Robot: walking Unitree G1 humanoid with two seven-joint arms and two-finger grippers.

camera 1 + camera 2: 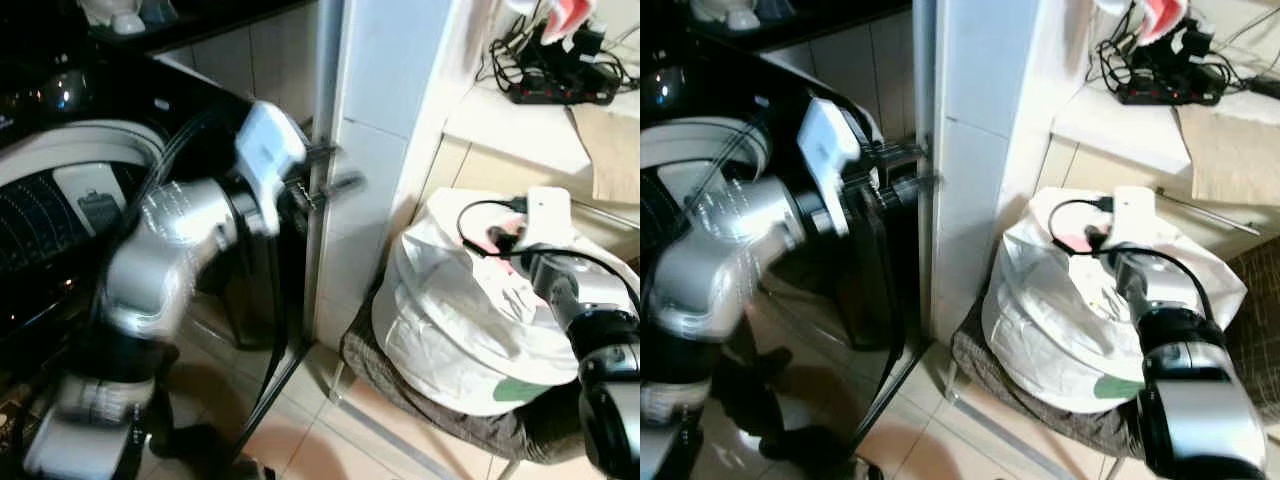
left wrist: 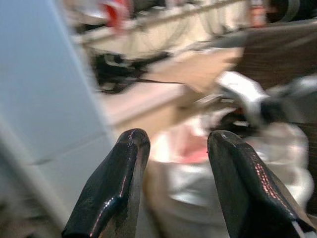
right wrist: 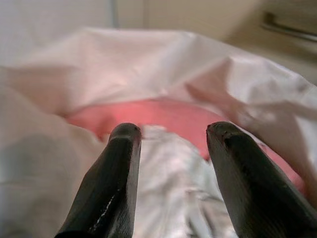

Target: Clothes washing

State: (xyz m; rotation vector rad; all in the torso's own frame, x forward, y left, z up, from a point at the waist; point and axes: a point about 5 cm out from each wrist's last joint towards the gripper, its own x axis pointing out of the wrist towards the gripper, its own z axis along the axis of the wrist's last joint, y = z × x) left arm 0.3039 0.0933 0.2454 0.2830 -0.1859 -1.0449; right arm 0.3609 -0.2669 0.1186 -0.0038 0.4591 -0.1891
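A white plastic bag (image 1: 450, 320) full of laundry sits on a low stool at the right. Its open top shows a pink cloth (image 3: 163, 114) and a white garment (image 3: 163, 168). My right gripper (image 3: 173, 134) hovers open just above that opening, fingers pointing into it and holding nothing; in the eye view it is at the bag's top (image 1: 500, 240). My left gripper (image 1: 335, 168) is raised in front of the white pillar, open and empty, blurred by motion. The black washing machine (image 1: 60, 190) stands at the left with its drum facing me.
A white tiled pillar (image 1: 390, 120) stands between the machine and the bag. The stool's brownish cushion (image 1: 400, 385) sticks out under the bag. A black power strip with cables (image 1: 560, 90) lies on the ledge behind. Tiled floor (image 1: 330, 440) lies in front.
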